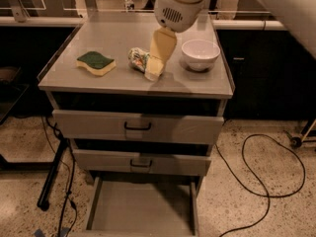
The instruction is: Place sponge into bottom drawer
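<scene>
well, the sponge [96, 63] looks soft and very light, so it should squash a bit when squeezed and spring back after. it will not break. it should not slip much either, since the green side looks rough. a good place to take hold looks like the middle, across the short way, with one side of the grip on each long wavy edge. a grab at one end might let it bend and droop.

it is a small block with wavy edges. the top face is dark green and the body under it is pale yellow. it lies flat, green side up, on the left part of the grey cabinet top [118, 31], near the front edge.

the gripper [154, 72] hangs low over the middle of the top. it is just beside a crushed can [139, 59], on the can's right, and a white bowl [200, 54] sits further right. it is well apart from the sponge, with the can between them, and it is not holding the sponge. i cannot tell if the gripper is spread apart or pressed together.

the bottom drawer [140, 209] is pulled out down by the floor, and its plain grey floor shows. the two drawers above it, with black handles, are pushed in. so the job looks like it is at the start, and the gripper has to go left to the sponge first.
</scene>
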